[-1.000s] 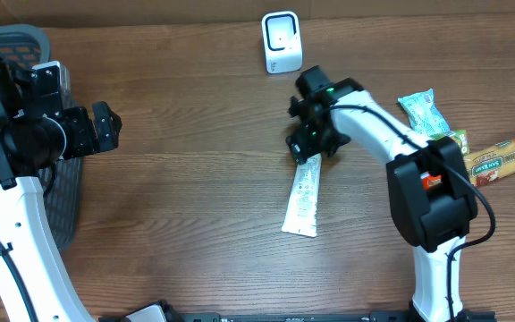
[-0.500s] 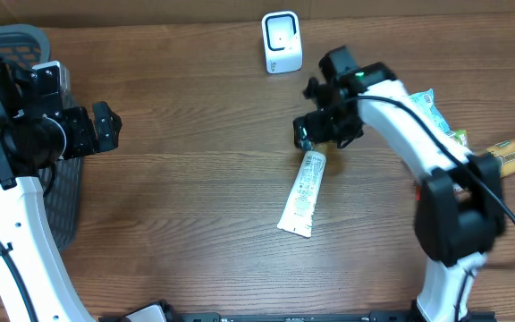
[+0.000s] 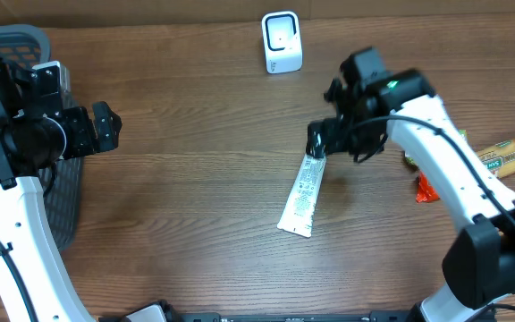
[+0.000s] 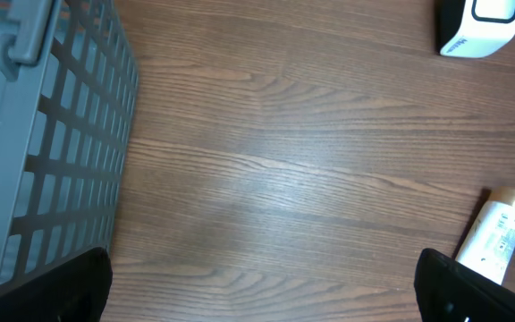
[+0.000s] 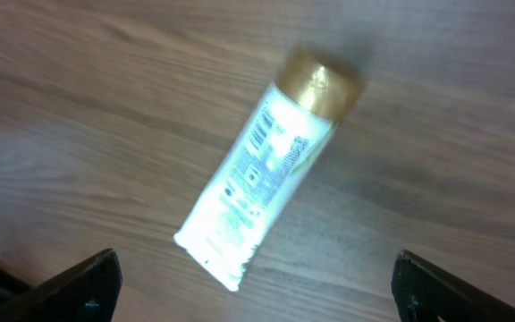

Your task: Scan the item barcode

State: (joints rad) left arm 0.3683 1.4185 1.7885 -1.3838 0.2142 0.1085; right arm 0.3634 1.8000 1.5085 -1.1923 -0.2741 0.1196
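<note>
The item, a white tube (image 3: 299, 195) with a gold cap, lies flat on the wooden table, cap end pointing up-right. It also shows in the right wrist view as the tube (image 5: 262, 174), printed barcode side up, and at the edge of the left wrist view as the tube (image 4: 494, 243). The white scanner (image 3: 281, 42) stands at the table's back, also seen as the scanner (image 4: 481, 25). My right gripper (image 3: 340, 141) hovers open above the tube's cap end, nothing between its fingers (image 5: 257, 286). My left gripper (image 3: 101, 125) is open and empty at far left (image 4: 262, 286).
A grey slatted basket (image 3: 7, 40) stands at the left edge, close beside the left gripper, its wall (image 4: 52, 134) filling that view's left side. Snack packets (image 3: 508, 154) lie at the right edge, partly under the right arm.
The right gripper has lifted off the tube and moved right, jaws wide open. The tube stays on the table, shifted slightly. The left arm has not moved.
</note>
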